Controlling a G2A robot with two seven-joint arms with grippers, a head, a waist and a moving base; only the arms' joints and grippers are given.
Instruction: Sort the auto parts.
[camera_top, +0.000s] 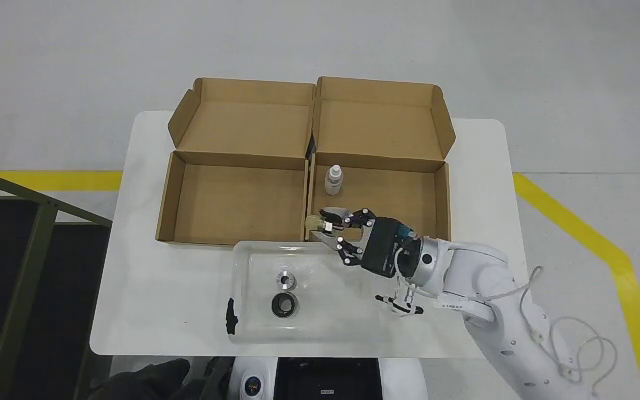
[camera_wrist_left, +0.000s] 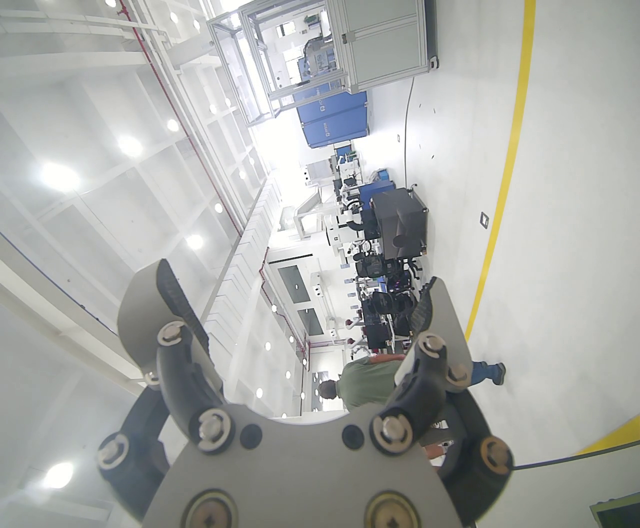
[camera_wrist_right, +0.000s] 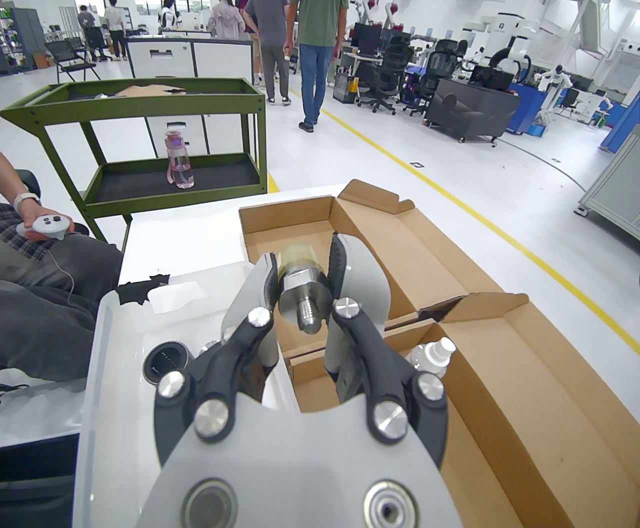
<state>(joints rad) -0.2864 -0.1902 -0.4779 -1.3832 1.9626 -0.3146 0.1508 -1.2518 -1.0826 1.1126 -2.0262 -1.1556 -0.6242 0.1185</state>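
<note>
One threaded bolt (camera_wrist_right: 299, 292) sits pinched across its hex body in my right fingers (camera_wrist_right: 362, 285), hovering where the tray (camera_top: 250, 300) meets the right box (camera_top: 400, 200), presumably to drop beside the bottle (camera_top: 333, 180); left fingers (camera_wrist_left: 142, 305) spread wide, empty, aimed away from the work.

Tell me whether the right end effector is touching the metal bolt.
Touching. The right wrist view shows the right end effector pinching the bolt from both sides.

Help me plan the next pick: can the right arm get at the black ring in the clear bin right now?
Probably not yet: the right pincer is shut on a threaded metal part. The black ring itself lies uncovered in the clear bin, close by.
</note>
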